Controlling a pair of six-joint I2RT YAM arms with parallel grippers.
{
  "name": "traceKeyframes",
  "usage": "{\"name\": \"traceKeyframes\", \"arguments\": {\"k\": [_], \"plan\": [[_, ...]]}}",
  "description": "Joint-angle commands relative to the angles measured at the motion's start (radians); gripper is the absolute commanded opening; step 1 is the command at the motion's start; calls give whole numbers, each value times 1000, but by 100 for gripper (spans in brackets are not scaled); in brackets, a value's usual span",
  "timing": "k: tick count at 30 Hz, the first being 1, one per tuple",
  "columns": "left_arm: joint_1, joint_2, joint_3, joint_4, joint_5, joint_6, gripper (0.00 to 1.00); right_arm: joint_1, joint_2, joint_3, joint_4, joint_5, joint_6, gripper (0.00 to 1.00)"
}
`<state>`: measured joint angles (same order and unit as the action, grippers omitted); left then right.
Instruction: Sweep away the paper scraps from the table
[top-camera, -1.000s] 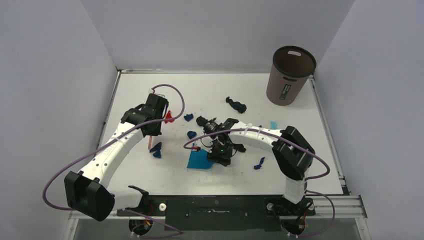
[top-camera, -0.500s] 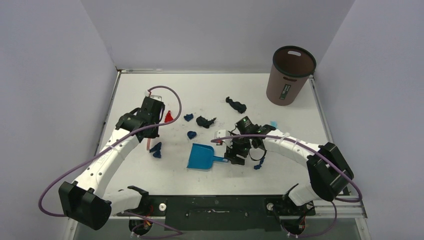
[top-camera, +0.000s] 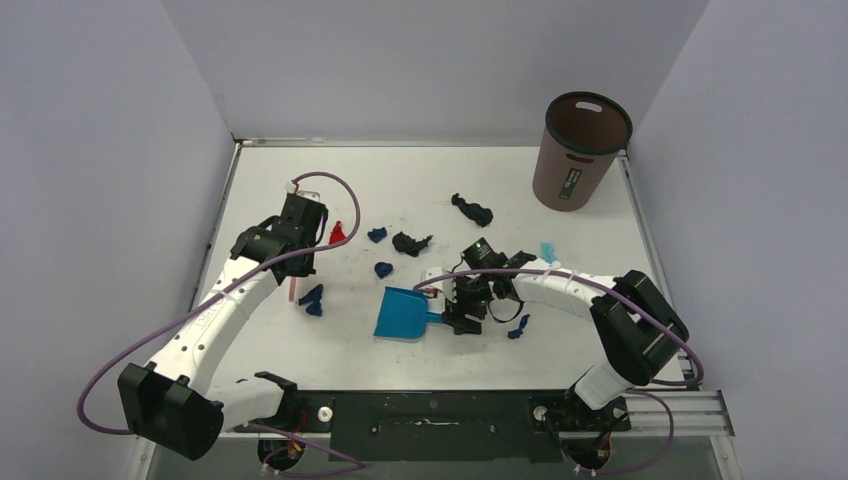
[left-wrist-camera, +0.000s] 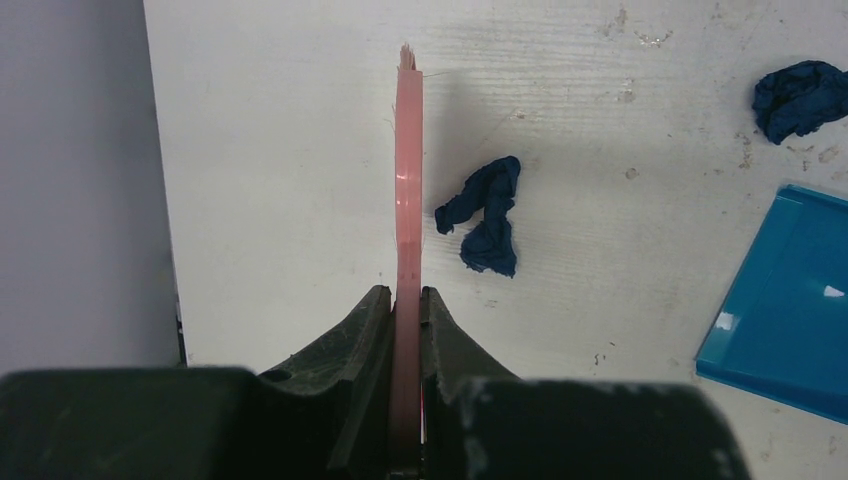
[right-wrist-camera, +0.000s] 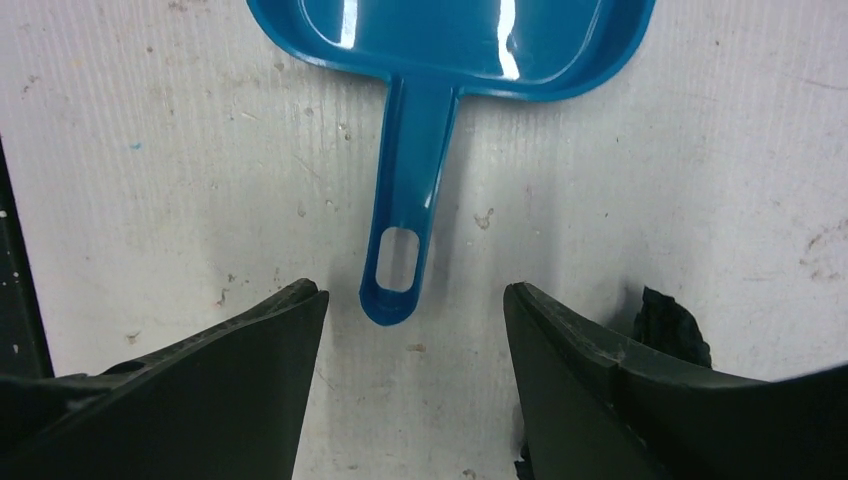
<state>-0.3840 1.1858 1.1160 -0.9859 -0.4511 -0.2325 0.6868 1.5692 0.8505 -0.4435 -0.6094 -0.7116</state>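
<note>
Paper scraps lie scattered on the white table (top-camera: 300, 180): a red one (top-camera: 338, 234), dark blue ones (top-camera: 377, 234) (top-camera: 383, 269) (top-camera: 312, 298) (top-camera: 517, 326), black ones (top-camera: 408, 243) (top-camera: 472, 208) and a light-blue strip (top-camera: 547, 250). My left gripper (top-camera: 296, 272) is shut on the pink brush (left-wrist-camera: 407, 180), whose tip points at the table just left of a dark blue scrap (left-wrist-camera: 485, 212). My right gripper (right-wrist-camera: 412, 295) is open and empty. Its jaws stand either side of the handle end of the blue dustpan (right-wrist-camera: 450, 40), not touching it. A black scrap (right-wrist-camera: 670, 325) lies beside its right finger.
A brown waste bin (top-camera: 580, 150) stands at the far right corner. Grey-lilac walls close the left, back and right sides. The dustpan (top-camera: 402, 314) lies flat near the table's middle front, its mouth facing left.
My right gripper drew back to the right off the dustpan, then edged left to its handle end. My left arm shifted slightly left with the brush.
</note>
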Motion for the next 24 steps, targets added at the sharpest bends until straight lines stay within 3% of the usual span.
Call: {"name": "traceKeyframes", "arguments": {"k": [1,5,9,17,24], "plan": [[6,2,19,20,-115,2,0,65,17,18,102,20,52,65],[6,19,3,43,-96,2,0,108,43,46,113,100,109,45],[7,40,6,39,-69,2,0,111,80,132,12,112,136,22],[7,27,-4,44,22,-4,0,136,66,243,-167,172,170,18],[6,66,2,43,97,-36,0,178,112,260,-205,279,220,17]]}}
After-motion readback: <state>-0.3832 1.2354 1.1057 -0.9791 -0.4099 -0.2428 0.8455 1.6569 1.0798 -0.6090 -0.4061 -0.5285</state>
